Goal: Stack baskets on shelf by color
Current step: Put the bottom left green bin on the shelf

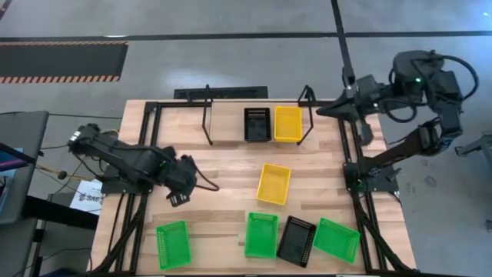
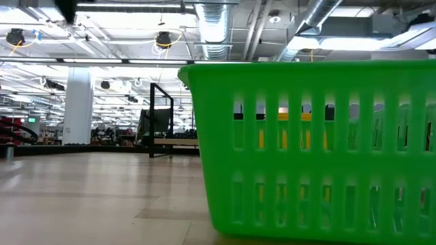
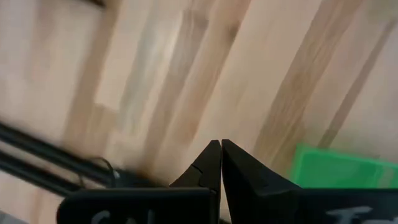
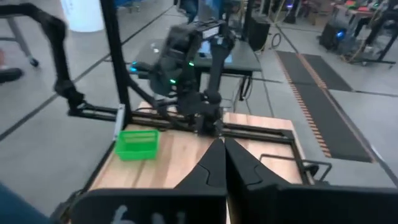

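Note:
The shelf [image 1: 257, 115] stands at the table's far edge with a black basket [image 1: 257, 125] and a yellow basket [image 1: 288, 123] side by side in it. Another yellow basket [image 1: 274, 184] lies mid-table. Along the near edge lie three green baskets [image 1: 171, 245] [image 1: 261, 235] [image 1: 336, 239] and a black one [image 1: 296, 240]. My left gripper [image 1: 181, 192] [image 3: 221, 144] points down over bare wood at the left, shut and empty, just beyond the left green basket [image 3: 339, 168]. My right gripper [image 1: 321, 114] [image 4: 221, 142] is raised by the shelf's right end, shut and empty.
Black frame rails [image 1: 138, 177] [image 1: 355, 177] run along the table's left and right sides. In the low view one green basket [image 2: 313, 150] fills the right half and hides most of the table behind it. Bare wood lies between the shelf and the near row.

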Tool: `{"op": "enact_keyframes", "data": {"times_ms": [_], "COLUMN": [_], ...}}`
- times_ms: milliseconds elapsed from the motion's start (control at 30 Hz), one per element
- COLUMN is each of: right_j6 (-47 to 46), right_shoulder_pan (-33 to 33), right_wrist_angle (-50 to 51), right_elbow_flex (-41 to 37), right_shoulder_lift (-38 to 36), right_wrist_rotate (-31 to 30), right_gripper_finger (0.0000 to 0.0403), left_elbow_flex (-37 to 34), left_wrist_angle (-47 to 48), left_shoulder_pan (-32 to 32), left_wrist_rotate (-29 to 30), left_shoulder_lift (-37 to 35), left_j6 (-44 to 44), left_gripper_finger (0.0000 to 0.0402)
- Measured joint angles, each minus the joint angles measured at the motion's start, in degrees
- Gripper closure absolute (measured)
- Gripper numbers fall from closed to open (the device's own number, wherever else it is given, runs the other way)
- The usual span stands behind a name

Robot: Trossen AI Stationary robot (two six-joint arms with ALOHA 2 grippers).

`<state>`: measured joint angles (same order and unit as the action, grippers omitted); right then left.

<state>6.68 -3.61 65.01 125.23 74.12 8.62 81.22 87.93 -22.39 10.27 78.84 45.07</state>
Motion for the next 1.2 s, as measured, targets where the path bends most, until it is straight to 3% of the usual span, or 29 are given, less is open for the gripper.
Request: {"op": "enact_keyframes", "data": {"times_ms": [167,300,467,767,933,1200], "right_j6": [-2.09,-2.21,-0.71,1.28,1.30,0.36], "right_shoulder_pan": [1.02,0.98,0.77,-0.95,-1.89,-2.98], "right_wrist_angle": [1.93,2.43,2.44,2.28,2.29,1.70], "right_elbow_flex": [-0.07,-0.07,-0.07,-0.11,-0.11,-0.07], "right_shoulder_lift": [0.03,1.36,3.93,8.72,9.74,9.53], "right_wrist_rotate": [-0.13,-0.14,-0.14,-0.11,-0.04,0.22], "right_gripper_finger": [0.0394,0.0394,0.0394,0.0394,0.0397,0.0398], "left_elbow_flex": [-12.95,-22.14,-30.27,-39.33,-38.85,-38.79], "left_wrist_angle": [-15.35,-21.42,-27.13,-45.54,-45.34,-45.47], "left_shoulder_pan": [-1.37,-1.44,-2.91,-7.51,-9.88,-11.75], "left_wrist_rotate": [-2.03,-2.69,-11.07,-19.32,-20.92,-24.84], "left_shoulder_lift": [-8.24,-14.33,-17.38,-13.35,-8.05,-0.86], "left_j6": [2.09,11.64,15.96,13.25,7.83,6.54], "left_gripper_finger": [0.0401,0.0401,0.0396,0.0321,0.0287,0.0283]}}
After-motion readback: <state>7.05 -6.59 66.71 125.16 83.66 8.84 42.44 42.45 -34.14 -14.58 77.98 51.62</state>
